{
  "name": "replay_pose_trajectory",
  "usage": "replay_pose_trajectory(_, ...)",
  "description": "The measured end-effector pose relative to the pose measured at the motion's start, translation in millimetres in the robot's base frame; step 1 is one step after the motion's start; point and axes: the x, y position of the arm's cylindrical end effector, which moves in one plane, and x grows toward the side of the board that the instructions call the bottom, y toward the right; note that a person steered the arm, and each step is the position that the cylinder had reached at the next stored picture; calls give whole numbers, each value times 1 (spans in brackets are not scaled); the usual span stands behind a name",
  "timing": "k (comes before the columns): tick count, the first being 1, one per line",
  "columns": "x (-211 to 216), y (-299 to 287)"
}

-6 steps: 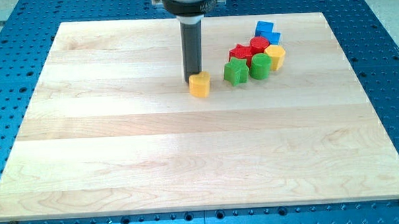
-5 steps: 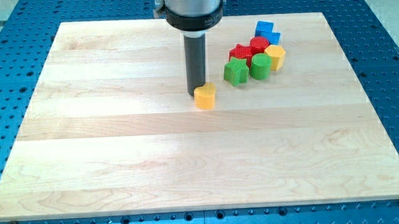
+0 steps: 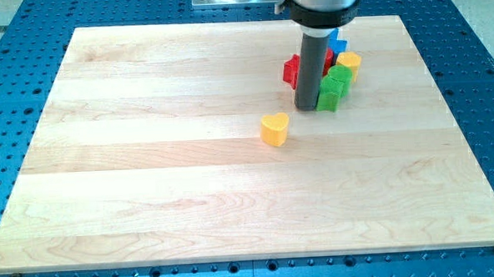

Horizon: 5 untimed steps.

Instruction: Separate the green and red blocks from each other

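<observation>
My tip rests on the board at the left edge of a cluster of blocks near the view's top right. A green block sits right beside the tip, with a second green block just behind it. A red block shows to the left of the rod, and a sliver of another red block shows to its right. The rod hides part of the cluster. A yellow block and a blue block sit at the cluster's right and top.
A yellow heart-shaped block lies alone below and left of the tip. The wooden board lies on a blue perforated table.
My tip has moved right from beside the yellow heart block to the cluster. The yellow heart block has shifted down and right. The green blocks now sit close together to the rod's right.
</observation>
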Motion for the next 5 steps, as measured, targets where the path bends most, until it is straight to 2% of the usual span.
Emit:
replay_pose_trajectory(1, -11, 21)
replay_pose_trajectory(2, -41, 33)
replay_pose_trajectory(3, -53, 29)
replay_pose_trajectory(4, -46, 68)
replay_pose_trajectory(5, -17, 83)
